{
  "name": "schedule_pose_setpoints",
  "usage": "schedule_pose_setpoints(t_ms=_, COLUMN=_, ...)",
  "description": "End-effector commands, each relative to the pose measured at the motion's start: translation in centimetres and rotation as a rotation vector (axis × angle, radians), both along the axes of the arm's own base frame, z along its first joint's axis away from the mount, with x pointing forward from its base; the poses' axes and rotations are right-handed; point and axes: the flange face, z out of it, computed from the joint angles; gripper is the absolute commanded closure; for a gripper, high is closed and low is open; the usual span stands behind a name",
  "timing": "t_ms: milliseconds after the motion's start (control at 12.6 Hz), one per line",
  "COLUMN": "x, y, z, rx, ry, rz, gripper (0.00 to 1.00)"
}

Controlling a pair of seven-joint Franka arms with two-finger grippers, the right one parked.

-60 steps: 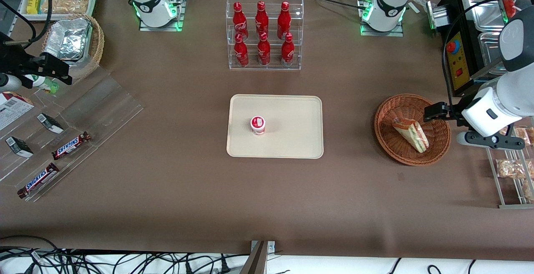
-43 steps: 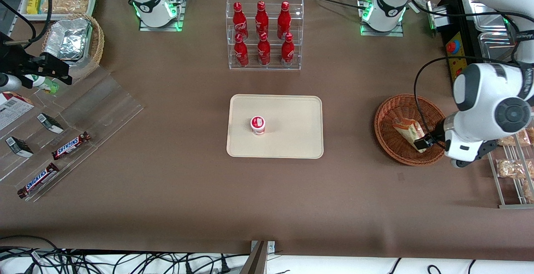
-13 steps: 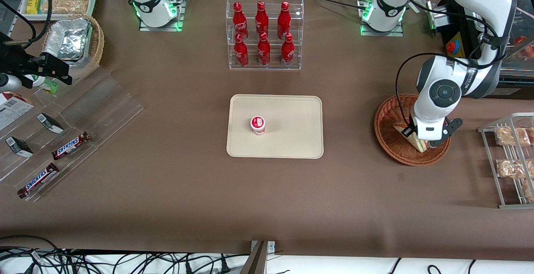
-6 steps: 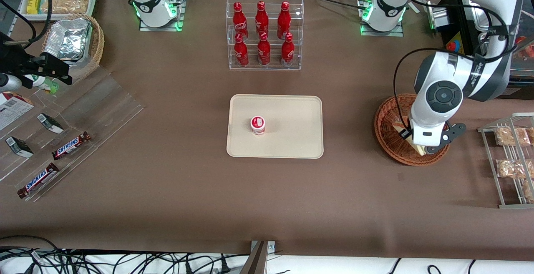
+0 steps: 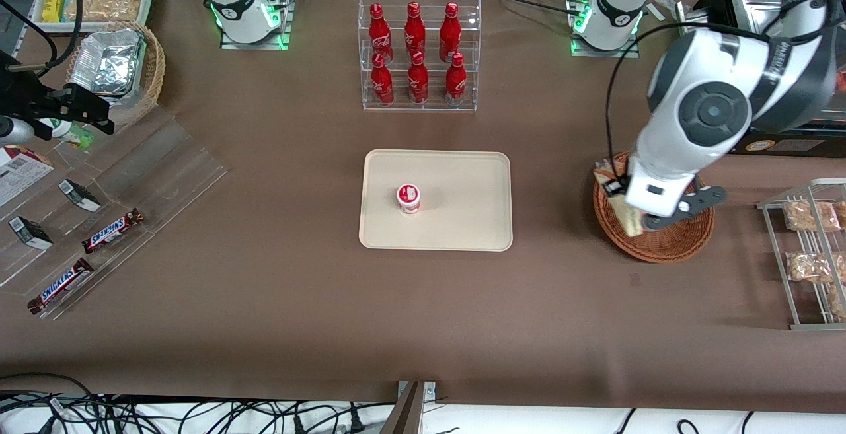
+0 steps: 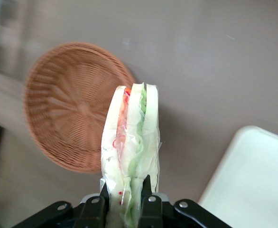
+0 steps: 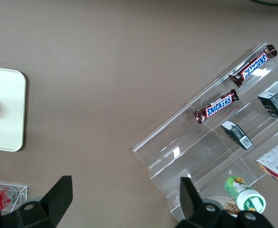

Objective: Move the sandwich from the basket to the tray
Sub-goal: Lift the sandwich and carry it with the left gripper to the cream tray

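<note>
My left gripper [image 6: 127, 194] is shut on the sandwich [image 6: 130, 142], a wrapped wedge of pale bread with green and red filling, and holds it in the air above the basket [image 6: 71, 105]. In the front view the gripper [image 5: 618, 197] hangs over the edge of the reddish-brown wicker basket [image 5: 667, 242] that lies nearest the tray, with the sandwich [image 5: 623, 215] partly hidden under the wrist. The cream tray [image 5: 462, 183] lies at the table's middle and carries a small red-and-white cup [image 5: 408, 197]. A corner of the tray [image 6: 253, 180] shows in the left wrist view.
A clear rack of red bottles [image 5: 418, 54] stands farther from the front camera than the tray. A wire rack with snack bags [image 5: 811, 249] sits at the working arm's end. Clear acrylic steps with Snickers bars [image 5: 112, 230] and a tan basket of foil containers [image 5: 115, 67] lie toward the parked arm's end.
The gripper came down into the basket, shut on the sandwich, and has now risen with it and shifted toward the tray. The basket floor shows bare.
</note>
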Motion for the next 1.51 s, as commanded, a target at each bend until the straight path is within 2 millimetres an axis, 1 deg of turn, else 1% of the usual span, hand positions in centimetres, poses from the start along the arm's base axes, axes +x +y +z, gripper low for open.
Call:
schedule_pose_setpoints(t_ms=0, x=-1.2, y=-4.9, z=0.2, rx=-0.046, ry=0.013, rz=-0.088, gripper=0.75)
schedule_pose_setpoints(t_ms=80, x=-1.6, y=-6.6, z=0.3, rx=-0.071, ry=-0.003, rz=-0.142, gripper=0.75)
schedule_pose_setpoints(t_ms=159, x=-2.3, y=-9.2, z=-0.1, rx=-0.094, ry=-0.011, rz=-0.195, gripper=0.75)
schedule_pose_setpoints(t_ms=239, x=-3.1, y=-11.7, z=-1.3, rx=-0.104, ry=-0.006, rz=-0.228, gripper=0.75)
schedule_pose_setpoints(t_ms=319, x=-3.9, y=-13.6, z=-2.1, rx=-0.110, ry=-0.009, rz=-0.260, gripper=0.75)
schedule_pose_setpoints(t_ms=398, x=-4.3, y=-14.9, z=-3.1, rx=-0.117, ry=-0.006, rz=-0.281, gripper=0.74)
schedule_pose_setpoints(t_ms=478, x=-5.1, y=-16.9, z=-4.1, rx=-0.124, ry=-0.006, rz=-0.295, gripper=0.74)
schedule_pose_setpoints(t_ms=558, x=-5.9, y=-18.9, z=-5.3, rx=-0.119, ry=-0.016, rz=-0.269, gripper=0.74)
schedule_pose_setpoints(t_ms=796, x=-7.1, y=-22.1, z=-8.7, rx=-0.109, ry=-0.020, rz=-0.267, gripper=0.75)
schedule_pose_setpoints(t_ms=876, x=-7.3, y=-22.9, z=-9.9, rx=-0.093, ry=-0.039, rz=-0.263, gripper=0.75)
schedule_pose_setpoints(t_ms=956, x=-7.6, y=-23.7, z=-11.5, rx=-0.082, ry=-0.043, rz=-0.264, gripper=0.75)
schedule_pose_setpoints(t_ms=1035, x=-7.6, y=-24.0, z=-12.4, rx=-0.082, ry=-0.058, rz=-0.262, gripper=0.74)
schedule_pose_setpoints(t_ms=1115, x=-8.2, y=-24.7, z=-13.5, rx=-0.079, ry=-0.068, rz=-0.263, gripper=0.74)
schedule_pose_setpoints(t_ms=1274, x=-8.2, y=-25.3, z=-16.2, rx=-0.075, ry=-0.093, rz=-0.266, gripper=0.75)
schedule_pose_setpoints(t_ms=1434, x=-8.6, y=-25.9, z=-17.8, rx=-0.046, ry=-0.121, rz=-0.261, gripper=0.75)
